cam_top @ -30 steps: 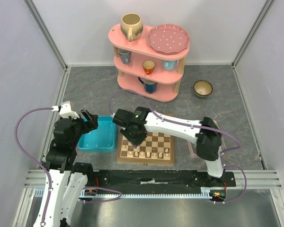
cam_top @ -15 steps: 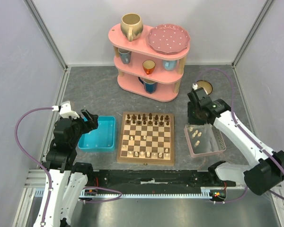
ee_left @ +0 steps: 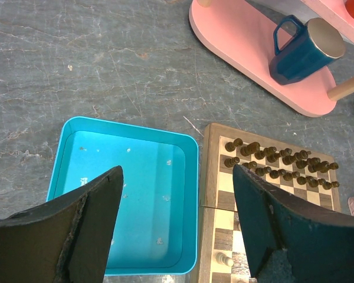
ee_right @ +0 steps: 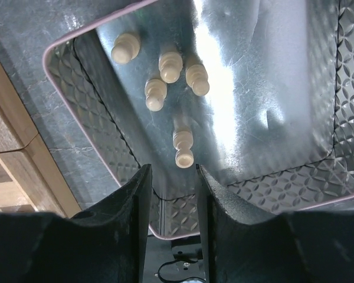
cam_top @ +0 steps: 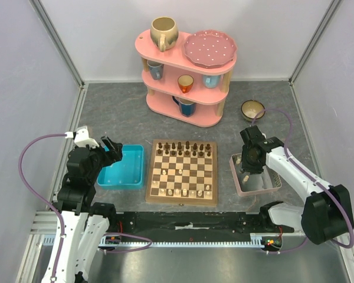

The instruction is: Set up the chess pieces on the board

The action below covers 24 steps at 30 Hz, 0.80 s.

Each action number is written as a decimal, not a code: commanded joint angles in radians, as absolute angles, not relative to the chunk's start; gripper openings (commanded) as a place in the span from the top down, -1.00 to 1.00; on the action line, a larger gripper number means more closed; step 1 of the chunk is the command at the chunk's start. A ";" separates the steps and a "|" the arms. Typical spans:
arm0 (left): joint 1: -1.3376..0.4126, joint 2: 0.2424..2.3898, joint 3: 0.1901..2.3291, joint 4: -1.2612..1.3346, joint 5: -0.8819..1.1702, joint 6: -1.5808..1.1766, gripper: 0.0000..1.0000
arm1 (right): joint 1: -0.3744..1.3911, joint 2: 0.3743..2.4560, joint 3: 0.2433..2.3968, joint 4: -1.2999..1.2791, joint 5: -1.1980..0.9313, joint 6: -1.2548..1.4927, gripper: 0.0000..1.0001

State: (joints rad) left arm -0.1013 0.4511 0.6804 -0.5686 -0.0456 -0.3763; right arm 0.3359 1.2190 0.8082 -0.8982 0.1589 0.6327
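Cream wooden chess pieces (ee_right: 183, 147) in clear pink-rimmed tray (cam_top: 256, 193), frame right: right gripper (ee_right: 172, 174) just swung here off checkered wooden board (cam_top: 182, 173), half-open, empty, so next pick; left gripper (ee_left: 176, 171) wide, idle.

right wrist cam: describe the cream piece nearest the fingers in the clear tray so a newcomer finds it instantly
Right of the board sits the clear tray, holding five cream pieces. A cluster of four bunches together farther from the right gripper. The target sits alone, closest to the gripper, roughly in line with the gap between its open jaws.
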 commanded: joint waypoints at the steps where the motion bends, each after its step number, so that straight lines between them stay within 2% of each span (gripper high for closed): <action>1: -0.097 0.451 0.677 -0.525 -0.034 -0.377 -0.62 | 0.316 1.209 0.778 -0.839 0.176 0.644 0.16; 14: -0.097 0.448 0.677 -0.525 -0.035 -0.377 -0.62 | 0.267 1.250 0.735 -0.767 0.129 0.604 0.26; 24: -0.097 0.446 0.678 -0.525 -0.035 -0.377 -0.62 | 0.264 1.272 0.718 -0.773 0.103 0.601 0.24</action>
